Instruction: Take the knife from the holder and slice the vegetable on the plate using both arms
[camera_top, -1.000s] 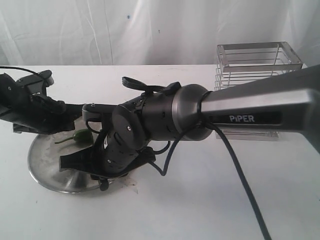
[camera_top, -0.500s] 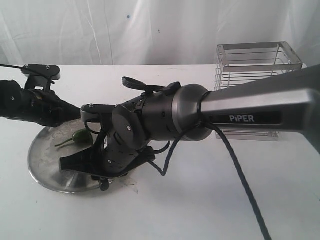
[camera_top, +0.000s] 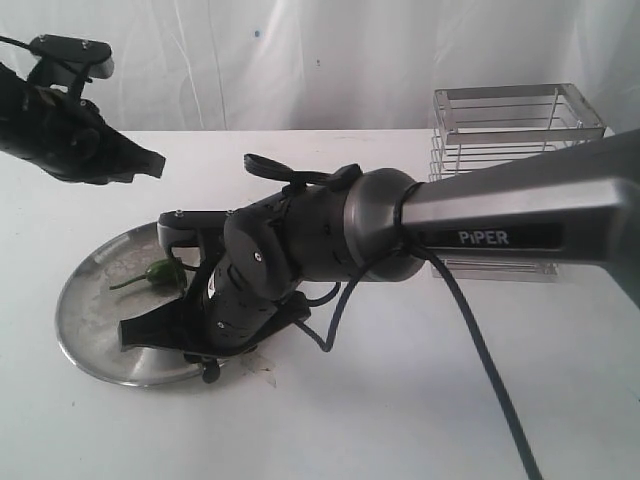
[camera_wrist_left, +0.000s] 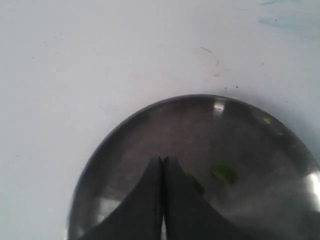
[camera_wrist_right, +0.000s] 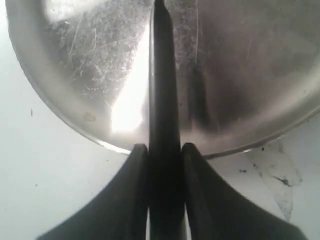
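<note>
Lifted clear of the plate (camera_top: 85, 300) to the far left, the left gripper (camera_top: 150, 163) is clenched empty, leaving the vegetable (camera_top: 158, 272) unsteadied on the plate while the right gripper (camera_wrist_right: 161, 150) grasps the knife (camera_wrist_right: 161, 75) over it, so slicing looks paused.

White table (camera_top: 400, 400), white backdrop curtain (camera_top: 300, 60).

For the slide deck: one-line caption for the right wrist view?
Right gripper clamps slim black knife, blade reaching over round brushed-steel plate.
</note>
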